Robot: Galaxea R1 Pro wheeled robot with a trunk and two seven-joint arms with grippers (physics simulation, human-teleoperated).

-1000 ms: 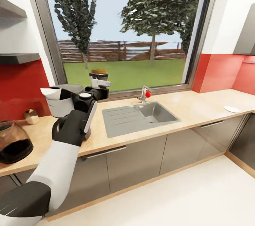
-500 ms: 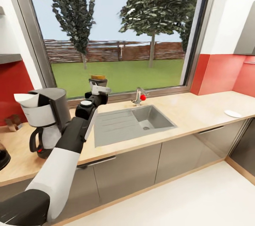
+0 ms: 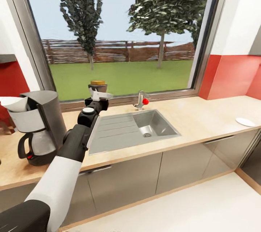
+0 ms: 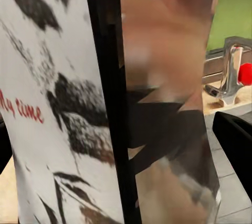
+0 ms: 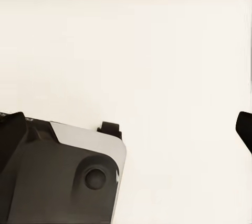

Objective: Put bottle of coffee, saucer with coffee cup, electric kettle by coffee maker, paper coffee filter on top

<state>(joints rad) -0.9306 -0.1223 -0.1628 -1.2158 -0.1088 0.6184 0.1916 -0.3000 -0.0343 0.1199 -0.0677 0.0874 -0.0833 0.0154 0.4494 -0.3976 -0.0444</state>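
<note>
The bottle of coffee [image 3: 98,87] is being held clamped in the left pincer [image 3: 97,96], above the desk [image 3: 203,112] just right of the coffee maker [image 3: 38,126]. Judged next: it needs lowering upright beside the maker.

We read one piece of text: red cursive lettering, "My time", partly cut off, printed on the white and black label of the bottle of coffee [image 4: 58,108]. We find no other legible writing.
</note>
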